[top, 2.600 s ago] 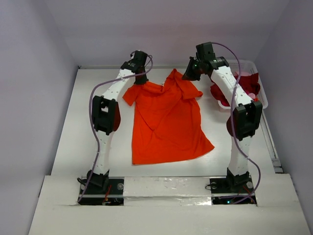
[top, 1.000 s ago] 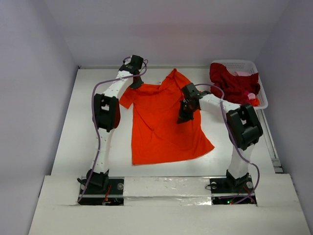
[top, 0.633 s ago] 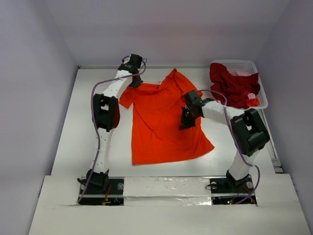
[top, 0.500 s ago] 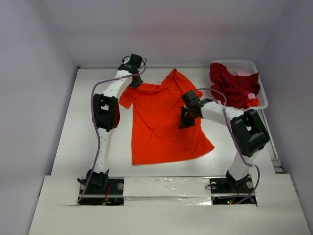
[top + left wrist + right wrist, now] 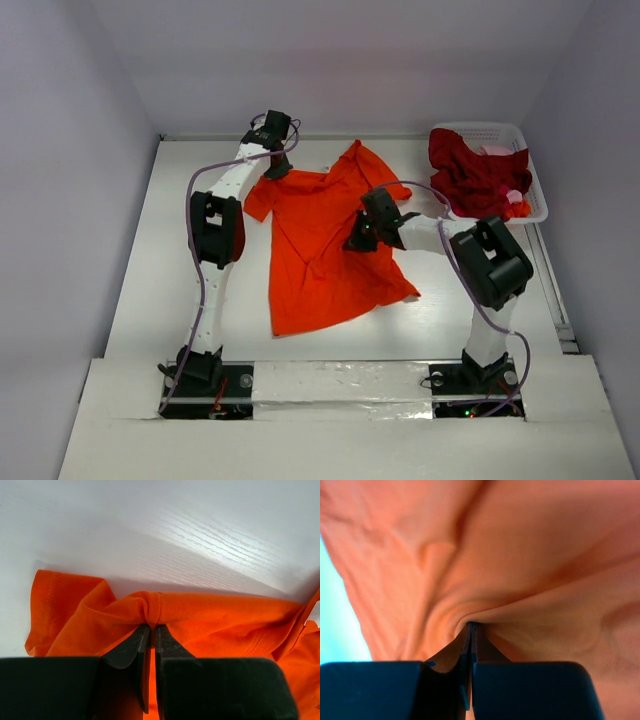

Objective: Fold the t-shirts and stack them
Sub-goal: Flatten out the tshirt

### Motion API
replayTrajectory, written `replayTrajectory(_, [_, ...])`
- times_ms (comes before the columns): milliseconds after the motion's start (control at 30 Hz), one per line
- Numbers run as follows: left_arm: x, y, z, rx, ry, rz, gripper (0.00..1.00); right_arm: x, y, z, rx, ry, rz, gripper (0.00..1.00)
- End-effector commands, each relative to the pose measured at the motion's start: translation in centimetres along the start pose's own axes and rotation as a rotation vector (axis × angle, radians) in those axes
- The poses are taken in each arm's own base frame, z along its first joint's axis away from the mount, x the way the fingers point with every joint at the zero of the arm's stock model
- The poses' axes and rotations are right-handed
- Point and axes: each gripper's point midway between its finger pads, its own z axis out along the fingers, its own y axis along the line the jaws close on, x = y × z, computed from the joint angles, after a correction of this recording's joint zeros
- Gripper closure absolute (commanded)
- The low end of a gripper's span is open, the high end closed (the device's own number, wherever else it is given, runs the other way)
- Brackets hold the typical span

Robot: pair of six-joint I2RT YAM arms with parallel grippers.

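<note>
A bright orange-red t-shirt lies spread on the white table. My left gripper is at the shirt's far left shoulder and is shut on a pinch of its cloth beside the sleeve. My right gripper is low over the shirt's right side and is shut on a fold of the orange cloth, which fills the right wrist view. A dark crimson t-shirt with a bit of pink cloth lies heaped in the basket at the far right.
A white lattice plastic basket stands at the table's far right corner. Bare white table lies left of the shirt and in front of it. Purple walls close in the back and sides.
My right gripper came down from the far collar onto the shirt's right side, shut on it and dragged it left. The right hem corner has pulled inward. The left gripper has stayed put.
</note>
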Motion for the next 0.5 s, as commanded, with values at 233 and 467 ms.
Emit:
replayTrajectory(233, [-3.8, 0.8, -1.6, 0.004, -0.079, -0.014, 1.00, 9.8, -10.1, 0.0, 0.270, 0.142, 0.103, 1.00])
replayTrajectory(467, [-4.6, 2.5, -0.8, -0.021, -0.083, -0.025, 1.00, 10.5, -10.2, -4.5, 0.296, 0.115, 0.176, 1.00])
